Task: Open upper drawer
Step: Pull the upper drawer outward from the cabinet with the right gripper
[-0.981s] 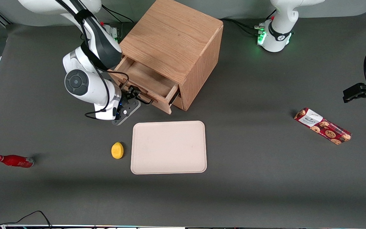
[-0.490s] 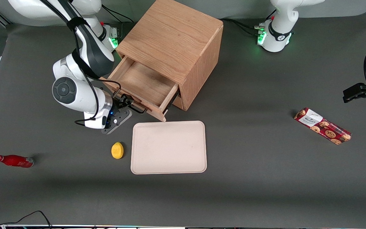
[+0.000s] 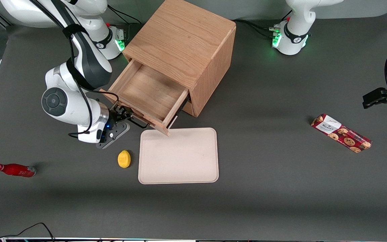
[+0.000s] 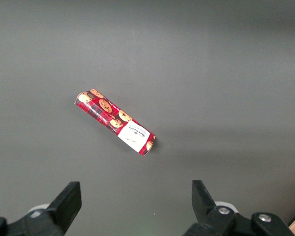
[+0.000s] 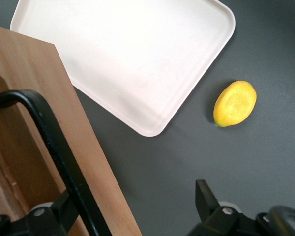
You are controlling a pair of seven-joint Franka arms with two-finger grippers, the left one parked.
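The upper drawer [image 3: 146,90] of the oak cube cabinet [image 3: 183,37] stands pulled far out, and its shallow wooden tray is empty. Its thin black wire handle [image 3: 136,121] is on the drawer front, nearer the front camera. My gripper [image 3: 123,115] is at that handle, high above the table beside the drawer front. In the right wrist view the handle [image 5: 54,147] runs across the wooden drawer front [image 5: 44,73] and passes close against one finger [image 5: 64,209]. The fingers stand wide apart, so the gripper [image 5: 135,206] is open with the bar hooked by one finger. The lower drawer is hidden under the upper one.
A cream tray [image 3: 178,156] lies just in front of the drawer's corner, also in the right wrist view [image 5: 123,54]. A yellow lemon [image 3: 124,159] lies beside it [image 5: 235,103]. A red bottle [image 3: 13,170] lies toward the working arm's end, a cookie box [image 3: 341,133] toward the parked arm's.
The upper drawer has slid farther out of the cabinet toward the front camera. My gripper and arm have moved the same way with the handle.
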